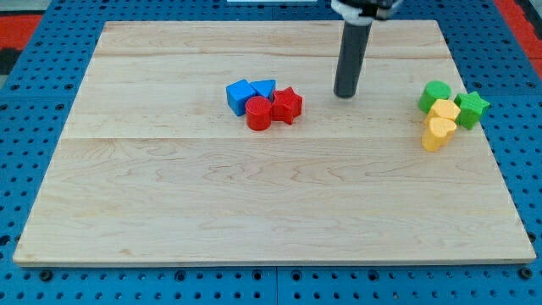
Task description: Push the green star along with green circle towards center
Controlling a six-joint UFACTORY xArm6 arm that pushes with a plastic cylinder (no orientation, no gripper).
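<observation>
The green star point(472, 107) lies near the board's right edge, touching a yellow block point(444, 111). The green circle point(435, 95) sits just left of the star, above the yellow block. My tip point(345, 93) rests on the board above the centre, well left of the green circle and right of the red star point(287, 104). It touches no block.
A yellow heart point(438, 134) lies below the yellow block. Left of my tip, a blue cube point(240, 96), a blue triangle point(264, 87), a red cylinder point(258, 113) and the red star form a cluster. The wooden board point(254, 212) sits on a blue perforated table.
</observation>
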